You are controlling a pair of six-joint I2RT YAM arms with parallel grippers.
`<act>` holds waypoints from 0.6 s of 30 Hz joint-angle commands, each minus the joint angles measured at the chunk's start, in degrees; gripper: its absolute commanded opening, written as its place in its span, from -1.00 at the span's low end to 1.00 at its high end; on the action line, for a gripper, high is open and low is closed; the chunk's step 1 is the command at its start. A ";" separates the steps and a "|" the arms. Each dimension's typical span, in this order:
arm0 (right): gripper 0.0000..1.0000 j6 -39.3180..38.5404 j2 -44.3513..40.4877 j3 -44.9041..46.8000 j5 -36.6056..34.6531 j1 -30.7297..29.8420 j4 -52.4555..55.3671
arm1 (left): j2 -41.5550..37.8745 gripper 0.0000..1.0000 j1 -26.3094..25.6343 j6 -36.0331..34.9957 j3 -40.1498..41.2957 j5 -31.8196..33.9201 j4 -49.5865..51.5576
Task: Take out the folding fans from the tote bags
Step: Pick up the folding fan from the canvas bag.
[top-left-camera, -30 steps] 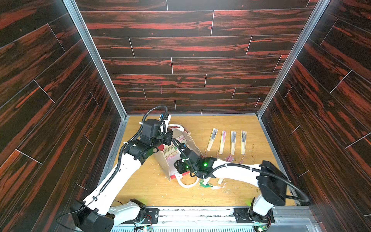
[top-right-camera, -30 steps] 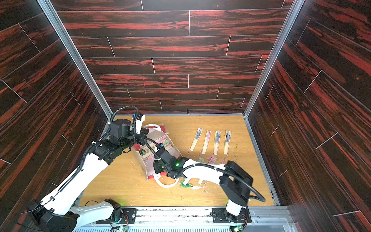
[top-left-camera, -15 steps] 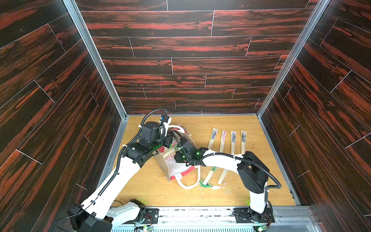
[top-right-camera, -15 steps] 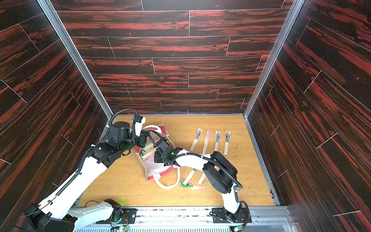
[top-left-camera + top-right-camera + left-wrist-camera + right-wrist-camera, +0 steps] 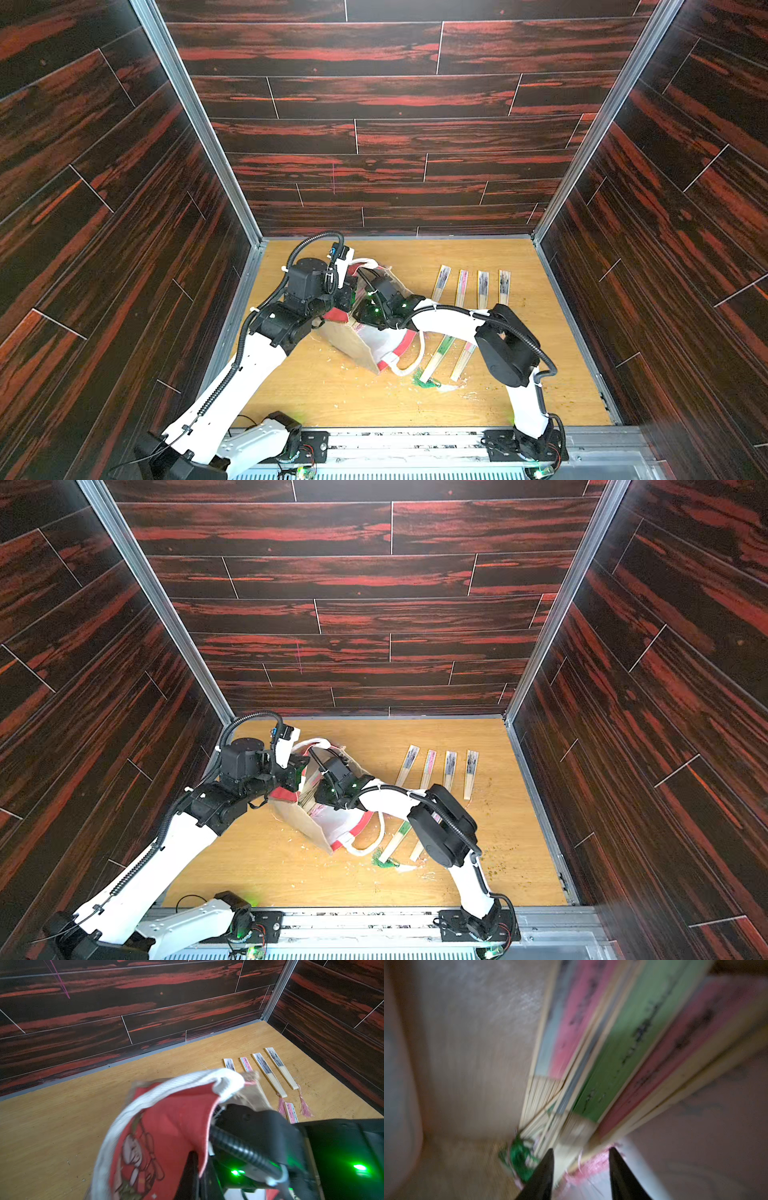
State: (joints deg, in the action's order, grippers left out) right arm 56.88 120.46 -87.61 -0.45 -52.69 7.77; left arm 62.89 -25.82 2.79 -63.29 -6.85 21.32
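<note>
Retrieval step: my right pincer [image 5: 581,1169] sits inside the tote bag [image 5: 353,349], jaws apart, folding fans [image 5: 623,1053] just ahead (badly blurred). Left pincer [image 5: 345,296] is clamped on the bag's rim. Next I must close on one fan.

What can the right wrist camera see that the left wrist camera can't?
Only the right wrist view looks inside the tote bag. It shows a bundle of pink and green folding fans leaning along its wall, a green tassel, and the right gripper open just before them. Only the left wrist view shows the outside: the bag's red side panel, a white rope handle, the wooden table, and the fans laid out on it with pink tassels. Both show the bag and some folding fans.
</note>
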 commanded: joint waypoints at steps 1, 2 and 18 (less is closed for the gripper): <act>0.01 1.06 2.87 -3.09 -0.16 0.24 2.04 | -1.20 -1.00 -0.98 -1.12 0.67 -6.33 -0.62; 0.06 0.92 3.33 -3.77 -0.52 0.29 2.92 | -1.19 -1.00 -0.91 -1.11 0.71 -6.74 -0.75; 0.41 -6.89 13.13 -16.69 -0.50 -0.81 12.68 | 1.44 -1.00 -1.68 -0.07 0.65 -9.86 -0.97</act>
State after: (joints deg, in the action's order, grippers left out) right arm 52.60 129.01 -100.31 -0.80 -52.25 16.78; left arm 63.94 -25.82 3.05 -62.67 -9.91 21.45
